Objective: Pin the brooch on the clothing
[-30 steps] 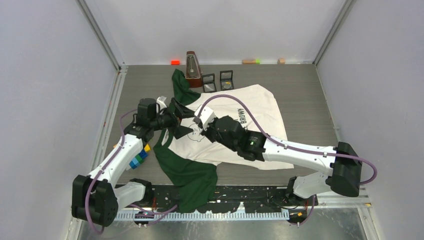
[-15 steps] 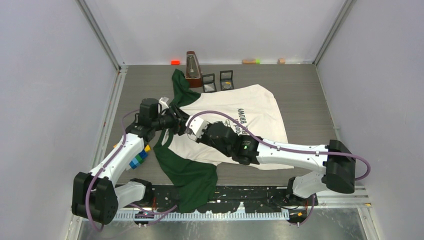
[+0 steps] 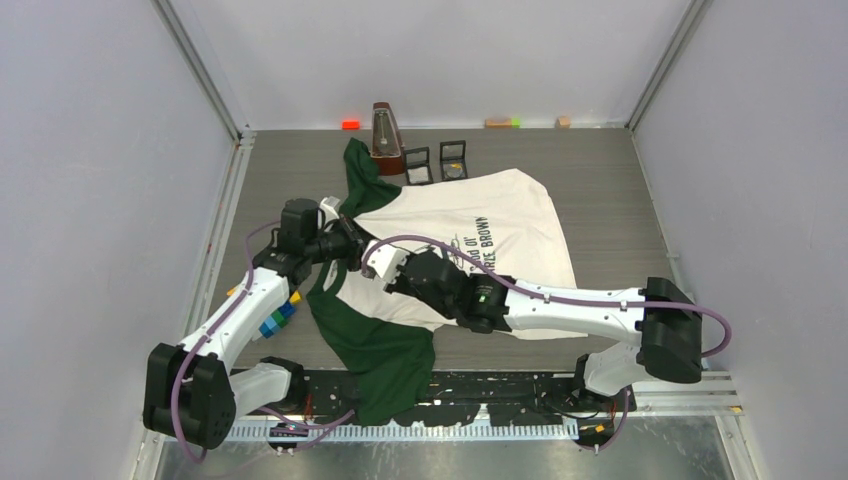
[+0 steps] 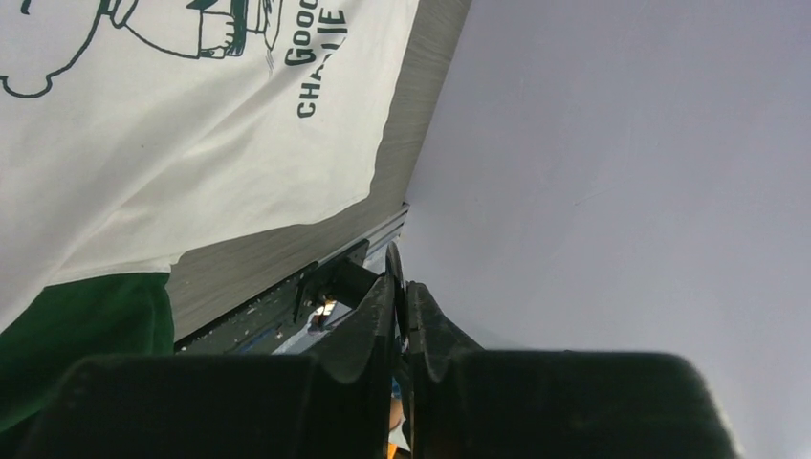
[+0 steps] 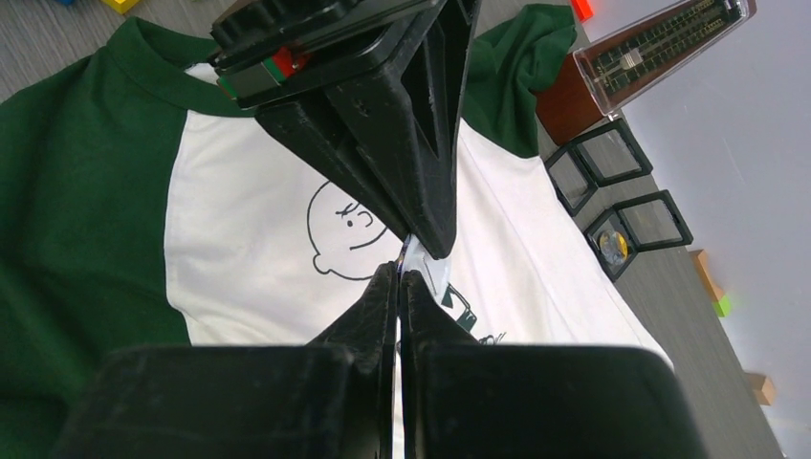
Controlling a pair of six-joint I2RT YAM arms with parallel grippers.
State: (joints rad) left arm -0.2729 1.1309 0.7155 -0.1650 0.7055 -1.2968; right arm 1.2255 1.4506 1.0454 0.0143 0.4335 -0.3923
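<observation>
The clothing [image 3: 480,215] lies flat on the table, a white T-shirt with dark green sleeves and a cartoon face. Both grippers meet above its chest, near the collar. My right gripper [image 5: 399,273] is shut on the thin silvery brooch [image 5: 426,273], which sticks out past its tips. My left gripper [image 5: 435,244] comes in from above and pinches the same piece. In the left wrist view the brooch [image 4: 393,263] shows edge-on as a thin dark disc between the nearly closed jaws of the left gripper [image 4: 397,279]. From above, the left gripper [image 3: 352,248] and right gripper [image 3: 372,262] almost touch.
A wooden metronome [image 3: 385,135] and two black display boxes [image 3: 418,165] [image 3: 453,158] stand at the shirt's far edge. Coloured blocks [image 3: 278,315] lie under the left arm. Small blocks [image 3: 350,124] sit against the back wall. A slotted rail [image 3: 420,428] runs along the near edge.
The left gripper has closed from wide open onto the brooch. The right arm has kept the brooch close to the left gripper.
</observation>
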